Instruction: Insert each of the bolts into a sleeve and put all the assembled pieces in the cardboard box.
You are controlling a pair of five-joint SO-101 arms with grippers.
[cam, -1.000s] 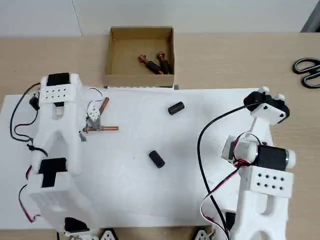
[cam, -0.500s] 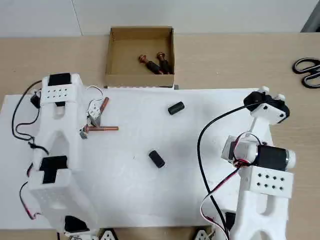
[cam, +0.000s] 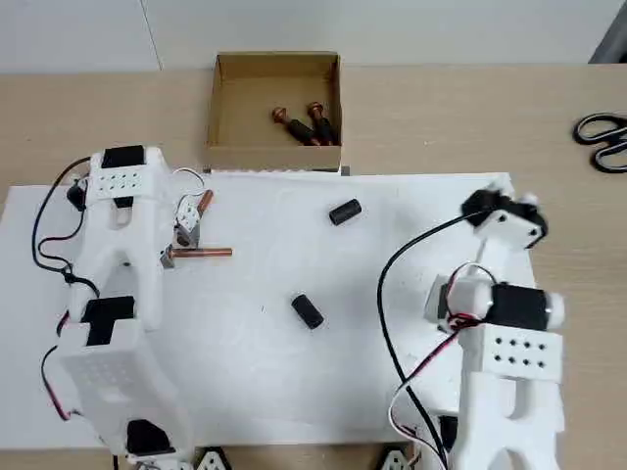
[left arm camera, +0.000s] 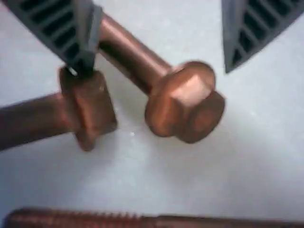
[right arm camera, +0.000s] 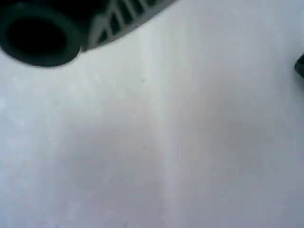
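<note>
Copper bolt (left arm camera: 183,107) lies between the spread-open jaws of the left pincer (left arm camera: 156,66).

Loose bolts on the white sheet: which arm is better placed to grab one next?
Left. Its open end effector straddles a bolt; the right arm sits across the white sheet, well away.
</note>
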